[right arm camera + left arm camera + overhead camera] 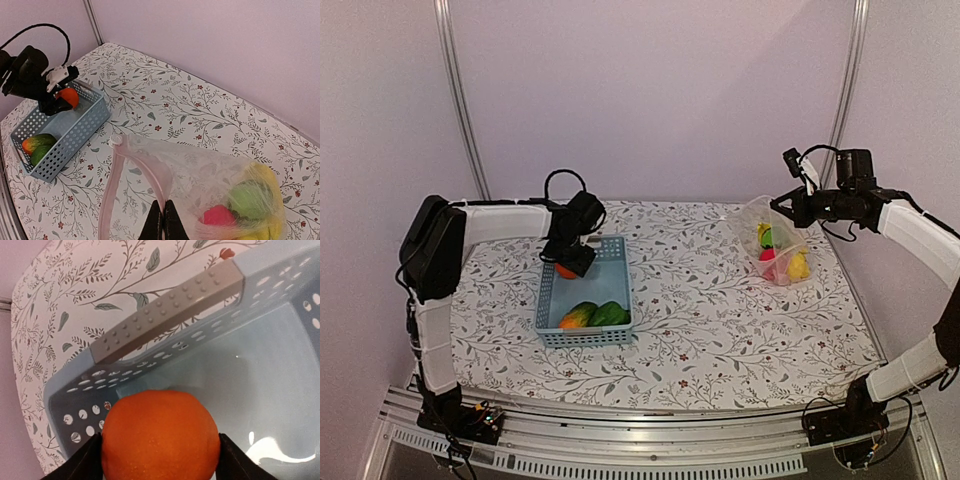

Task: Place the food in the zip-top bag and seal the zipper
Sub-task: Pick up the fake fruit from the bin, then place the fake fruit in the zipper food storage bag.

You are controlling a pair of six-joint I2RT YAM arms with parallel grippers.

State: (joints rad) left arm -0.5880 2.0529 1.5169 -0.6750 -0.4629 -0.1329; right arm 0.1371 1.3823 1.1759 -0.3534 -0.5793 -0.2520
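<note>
Overhead, the left pincer (570, 266) reaches into the blue basket (585, 337) with an orange (563, 271) between its fingers. The right pincer (782, 206) grips the zip-top bag (778, 248), which sits just below it on the tabletop (700, 320).

Left wrist: both fingers (82, 465) press against the orange's sides.

Right wrist: the fingers are pressed together on the zipper (150, 167), with the food (247, 200) just beyond them inside the bag.

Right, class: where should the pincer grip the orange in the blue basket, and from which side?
Grip the orange across its widest middle, coming from above: it is round and smooth, and the basket walls close beside it would probably block a sideways approach.
</note>
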